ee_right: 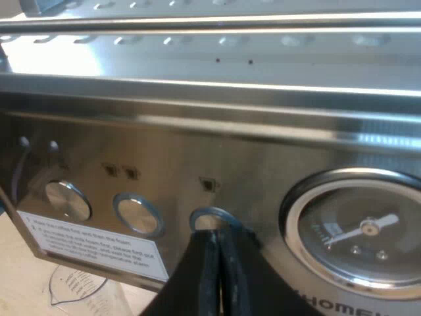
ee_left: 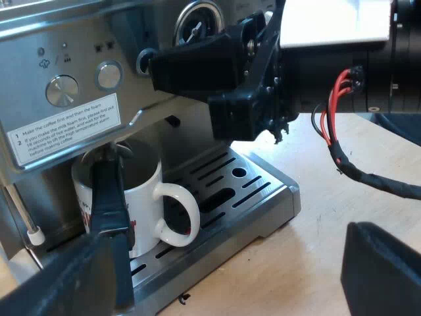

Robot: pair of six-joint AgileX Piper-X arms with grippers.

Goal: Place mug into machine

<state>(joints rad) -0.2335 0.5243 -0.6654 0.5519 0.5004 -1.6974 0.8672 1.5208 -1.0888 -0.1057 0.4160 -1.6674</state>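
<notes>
Espresso machine (ee_left: pixel 39 26): stood on the tabletop (ee_left: pixel 316 217), steel front toward both arms.
Drip tray (ee_left: pixel 263 191): bore the mug on its slotted grid.
Mug (ee_left: pixel 148 191): upright under the holder (ee_left: pixel 108 204); placing looked done.
Left hand (ee_left: pixel 223 263): released, fingers wide, holding nothing.
Right hand (ee_right: pixel 217 240): clenched on nothing, tips at a round button (ee_right: pixel 209 220).
Remaining: seemingly only finishing at the button and backing the right arm away.

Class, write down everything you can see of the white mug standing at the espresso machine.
The mug is white and glossy, ceramic by its look, with a loop handle and red print on its side. It stands upright on the machine's slotted metal drip tray, mouth up, inside in shadow. The holder's dark handle crosses in front of it and hides part of it.
</notes>
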